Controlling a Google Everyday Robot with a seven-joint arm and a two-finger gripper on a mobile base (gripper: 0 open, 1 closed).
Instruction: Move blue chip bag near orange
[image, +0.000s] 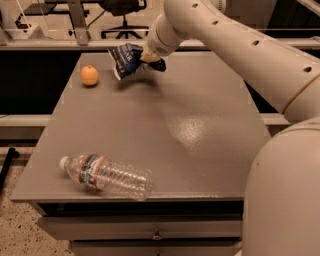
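The blue chip bag (126, 60) is a crinkly navy foil bag with white lettering, held tilted just above the grey table's far edge. My gripper (149, 59) is shut on the bag's right side, reaching in from the upper right on a white arm. The orange (89, 75) is a small round fruit resting on the table at the far left, a short way left of the bag and slightly nearer me. A gap of bare table lies between bag and orange.
A clear plastic water bottle (107, 175) with a red and blue label lies on its side near the table's (200, 130) front left edge. My white arm and base fill the right side. Chairs and desk legs stand behind the table.
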